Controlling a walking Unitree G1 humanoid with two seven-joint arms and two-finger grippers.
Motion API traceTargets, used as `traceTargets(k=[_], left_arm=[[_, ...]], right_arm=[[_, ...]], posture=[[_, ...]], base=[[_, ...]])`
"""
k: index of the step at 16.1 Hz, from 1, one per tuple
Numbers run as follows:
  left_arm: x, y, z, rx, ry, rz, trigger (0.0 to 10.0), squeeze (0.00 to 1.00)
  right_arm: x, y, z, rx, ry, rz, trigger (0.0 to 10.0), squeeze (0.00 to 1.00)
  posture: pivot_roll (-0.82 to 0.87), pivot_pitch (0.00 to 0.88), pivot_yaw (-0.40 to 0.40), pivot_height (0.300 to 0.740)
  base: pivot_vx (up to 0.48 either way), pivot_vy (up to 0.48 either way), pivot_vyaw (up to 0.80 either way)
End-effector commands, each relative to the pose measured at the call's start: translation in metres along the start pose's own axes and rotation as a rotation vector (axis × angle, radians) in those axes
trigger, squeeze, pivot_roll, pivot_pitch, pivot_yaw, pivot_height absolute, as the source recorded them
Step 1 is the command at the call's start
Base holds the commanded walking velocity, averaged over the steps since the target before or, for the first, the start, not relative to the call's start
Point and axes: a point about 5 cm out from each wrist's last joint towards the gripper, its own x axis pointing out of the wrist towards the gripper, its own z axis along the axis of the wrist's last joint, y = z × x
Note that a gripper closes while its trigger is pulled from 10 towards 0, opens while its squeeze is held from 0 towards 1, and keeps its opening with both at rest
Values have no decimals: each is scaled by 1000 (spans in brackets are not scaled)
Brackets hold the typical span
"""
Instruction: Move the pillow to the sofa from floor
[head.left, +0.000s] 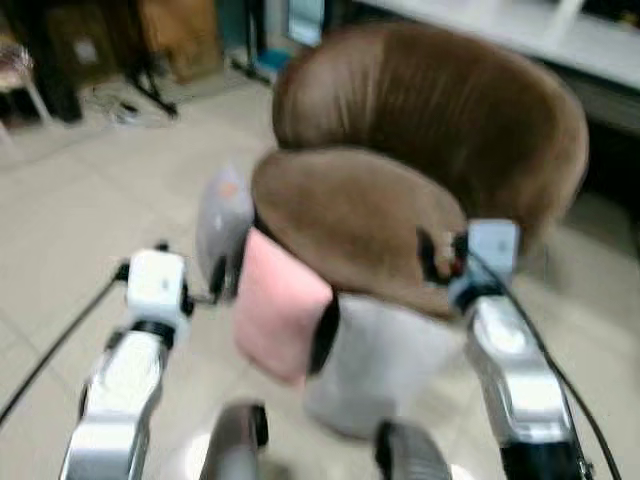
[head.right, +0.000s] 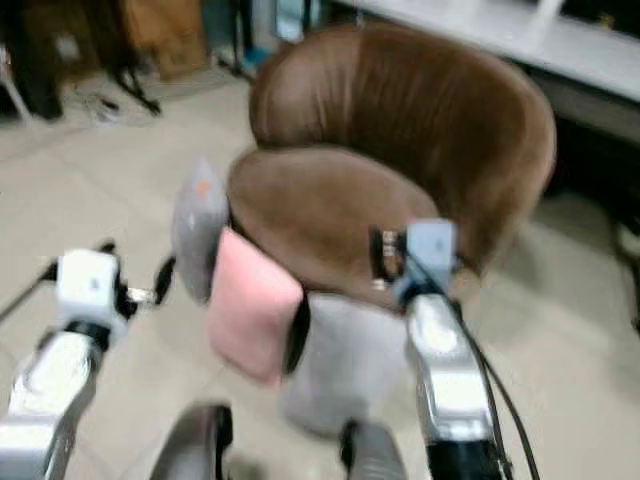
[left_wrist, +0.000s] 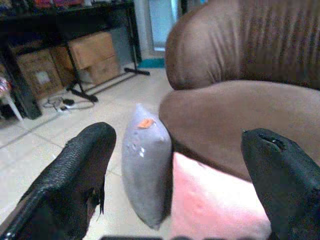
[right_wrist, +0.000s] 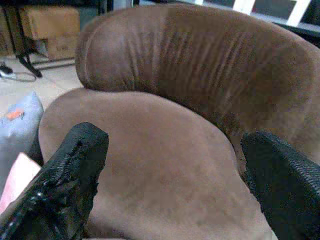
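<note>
A grey pillow (head.left: 222, 225) stands on edge on the floor against the front left of the brown round sofa (head.left: 430, 120). A pink pillow (head.left: 280, 310) leans beside it, and a pale grey pillow (head.left: 385, 365) lies in front of the sofa base. My left gripper (head.left: 217, 278) is open, just left of the grey and pink pillows, holding nothing. In the left wrist view its fingers (left_wrist: 80, 170) frame both pillows. My right gripper (head.left: 440, 256) hovers open over the front right edge of the sofa seat (right_wrist: 150, 150), empty.
Tiled floor (head.left: 80, 220) spreads to the left. Cardboard boxes (left_wrist: 92, 50), a black stand and loose cables (left_wrist: 62, 102) sit at the back left. A white counter (head.left: 560, 35) runs behind the sofa on the right.
</note>
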Motion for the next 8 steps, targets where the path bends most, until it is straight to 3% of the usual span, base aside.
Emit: traceTargets(k=[1,8], left_arm=[[3,-10,4,-16,-14,-37,10000,0],[3,-9,2,-6,-8,-30,10000,0]], right_arm=[[-3,-18,-4,5,13,-60,10000,1000],[-3,-11,-2,2,0,1,10000,1000]], posture=[[0,0,-50,610],[-2,0,-48,610]], base=[[322,0,0],[305,0,0]])
